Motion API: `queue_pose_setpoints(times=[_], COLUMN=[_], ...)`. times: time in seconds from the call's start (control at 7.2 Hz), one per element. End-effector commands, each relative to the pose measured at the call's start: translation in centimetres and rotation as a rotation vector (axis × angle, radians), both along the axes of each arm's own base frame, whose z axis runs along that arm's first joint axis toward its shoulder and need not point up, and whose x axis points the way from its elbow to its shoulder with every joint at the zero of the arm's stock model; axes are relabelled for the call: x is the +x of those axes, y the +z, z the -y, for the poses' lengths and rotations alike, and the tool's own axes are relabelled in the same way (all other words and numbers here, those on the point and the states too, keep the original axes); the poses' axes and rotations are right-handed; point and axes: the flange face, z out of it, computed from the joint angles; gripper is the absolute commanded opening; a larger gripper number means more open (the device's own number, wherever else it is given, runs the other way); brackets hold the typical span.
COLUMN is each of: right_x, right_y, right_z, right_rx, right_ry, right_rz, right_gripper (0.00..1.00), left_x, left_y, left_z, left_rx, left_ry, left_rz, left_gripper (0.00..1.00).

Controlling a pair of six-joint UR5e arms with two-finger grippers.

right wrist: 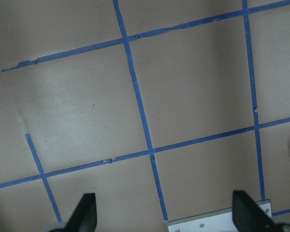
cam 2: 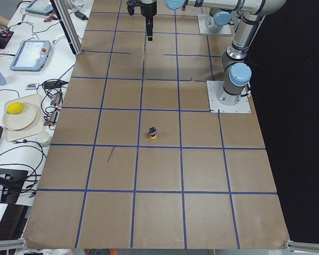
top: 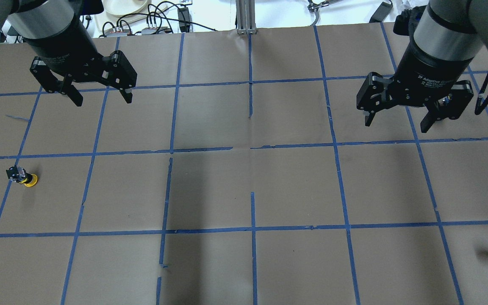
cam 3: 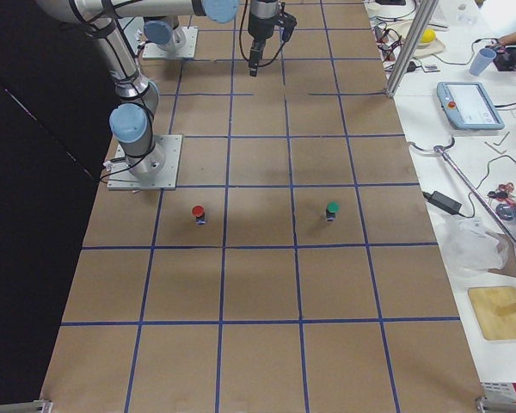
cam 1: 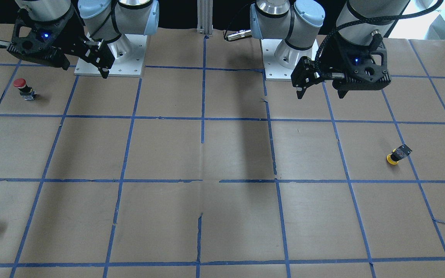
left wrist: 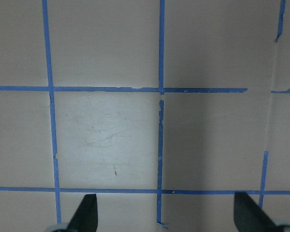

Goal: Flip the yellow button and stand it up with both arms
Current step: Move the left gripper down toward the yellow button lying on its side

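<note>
A table (top: 295, 186) covered in brown paper is gridded with blue tape. The left arm (top: 49, 25) and right arm (top: 443, 34) both hang above it, touching nothing. The left gripper (top: 103, 101), fingers spread wide and empty, is the nearer to the yellow button (top: 23, 177) but apart from it. The right gripper (top: 396, 125), also spread and empty, is well apart from that button. The yellow button rests upside down on its cap, dark body up. A red-capped button (cam 1: 24, 88) stands upright far across the table from it.
</note>
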Motion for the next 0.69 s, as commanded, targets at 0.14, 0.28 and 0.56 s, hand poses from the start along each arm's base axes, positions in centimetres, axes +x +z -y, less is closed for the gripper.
queue_pose_setpoints(times=[0.14, 0.28, 0.56], right_x=[0.1, 0.0, 0.0], right_y=[-0.1, -0.1, -0.1], right_z=[0.0, 0.1, 0.1], right_rx=[0.002, 0.001, 0.002], right_ry=[-0.003, 0.006, 0.003], right_rz=[0.004, 0.002, 0.002], right_gripper=[1.00, 1.00, 1.00], left_x=[0.2, 0.5, 6.1], left_y=[0.1, -0.3, -3.6], left_z=[-0.3, -0.1, 0.3], left_rx=[-0.005, 0.010, 0.083], left_ry=[0.000, 0.009, -0.058], left_rz=[0.003, 0.003, 0.041], left_gripper=[1.00, 1.00, 1.00])
